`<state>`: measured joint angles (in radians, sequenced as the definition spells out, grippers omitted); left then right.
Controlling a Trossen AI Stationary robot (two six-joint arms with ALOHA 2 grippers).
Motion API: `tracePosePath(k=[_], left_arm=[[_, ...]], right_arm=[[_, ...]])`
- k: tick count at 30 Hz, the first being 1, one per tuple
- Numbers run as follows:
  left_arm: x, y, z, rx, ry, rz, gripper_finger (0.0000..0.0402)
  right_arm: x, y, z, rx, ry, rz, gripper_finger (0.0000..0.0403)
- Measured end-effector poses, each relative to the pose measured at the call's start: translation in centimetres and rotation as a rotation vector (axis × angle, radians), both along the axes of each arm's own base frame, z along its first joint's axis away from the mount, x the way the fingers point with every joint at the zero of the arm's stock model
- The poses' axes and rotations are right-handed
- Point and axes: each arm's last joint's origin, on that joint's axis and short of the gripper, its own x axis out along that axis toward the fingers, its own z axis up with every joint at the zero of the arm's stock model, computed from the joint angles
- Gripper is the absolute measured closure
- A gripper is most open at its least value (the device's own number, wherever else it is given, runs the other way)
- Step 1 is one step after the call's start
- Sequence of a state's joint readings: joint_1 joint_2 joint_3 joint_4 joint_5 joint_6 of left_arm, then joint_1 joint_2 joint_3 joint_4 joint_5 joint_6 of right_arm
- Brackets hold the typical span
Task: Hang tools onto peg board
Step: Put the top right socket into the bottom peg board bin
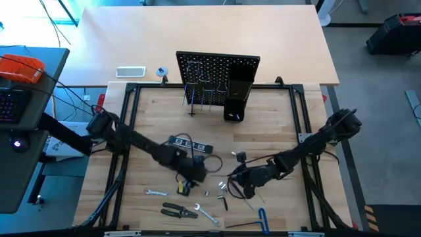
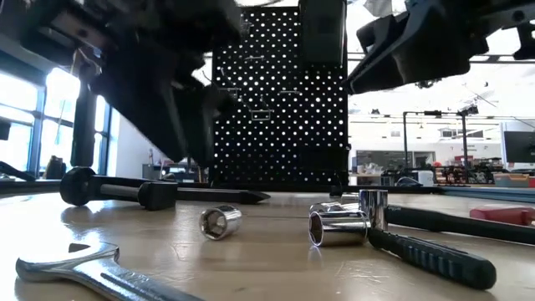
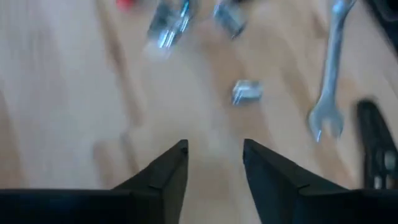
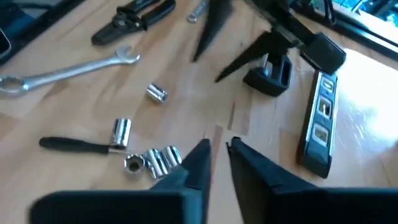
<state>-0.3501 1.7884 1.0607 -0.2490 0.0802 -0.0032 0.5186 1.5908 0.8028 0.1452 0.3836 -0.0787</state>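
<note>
- The high view alone takes in the whole layout: the peg board (image 1: 217, 69) stands upright at the far edge of the wooden table (image 1: 151, 108), with thin hooks on it and a black box holder (image 1: 237, 99) on its right part.
- In that view the tools lie scattered on the near half of the table: the dark level (image 1: 191, 143) left of centre, the pliers (image 1: 179, 210) and two silver wrenches (image 1: 156, 192) near the front edge, the blue-handled hex key (image 1: 263, 219) at front right.
- The left gripper (image 1: 195, 172) hangs low over the middle of the table; the right gripper (image 1: 235, 185) is just beside it, above the small metal sockets (image 1: 221, 189).
- The left wrist view shows its two fingers (image 3: 168, 177) standing apart with bare wood between them, nothing held; a socket and a wrench head lie ahead, blurred.
- The right wrist view shows its fingers (image 4: 199, 162) parted by a narrow gap, empty, and gives closer up what the top view shows small: the black C-clamp (image 4: 270, 74) beside the level, and a cluster of sockets next to a black-handled driver (image 4: 74, 144).
- The low view shows sockets (image 2: 221, 221) and a wrench end close up, the board behind; both arms are cut off at the top, but the fingers are in view there.
</note>
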Motion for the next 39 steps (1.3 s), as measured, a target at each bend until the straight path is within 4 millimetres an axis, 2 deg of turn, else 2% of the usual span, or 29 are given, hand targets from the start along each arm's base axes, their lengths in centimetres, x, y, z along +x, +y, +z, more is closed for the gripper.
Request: tracePosePath(k=[4,7,10,14,27,31,39], left_arm=[[0.7,-1.9,-1.9,0.001,-0.049,-0.016,0.0217],[1.1,-2.3,-3.7,-0.001,-0.031,0.005,0.0207],[1.6,-2.5,-4.9,-0.032,-0.035,0.058,0.0205],[2.1,-2.7,-5.1,-0.059,-0.071,0.103,0.0204],[2.0,-4.8,-5.1,-0.12,-0.144,0.099,0.0199],[2.4,-4.9,-4.7,-0.152,-0.207,0.132,0.019],[2.7,-4.7,-5.5,-0.106,-0.23,0.226,0.0185]], right_arm=[[0.5,0.3,-0.7,0.041,-0.016,-0.011,0.0276],[0.7,0.4,-1.2,0.083,-0.001,-0.038,0.0237],[0.6,0.7,-1.5,0.123,0.014,-0.06,0.0214],[0.4,1.1,-1.5,0.145,0.007,-0.076,0.0208],[0.0,1.7,-1.3,0.148,-0.031,-0.137,0.0208],[0.0,1.7,-1.3,0.155,-0.031,-0.141,0.0208],[0.0,1.7,-1.3,0.148,-0.031,-0.137,0.0208]])
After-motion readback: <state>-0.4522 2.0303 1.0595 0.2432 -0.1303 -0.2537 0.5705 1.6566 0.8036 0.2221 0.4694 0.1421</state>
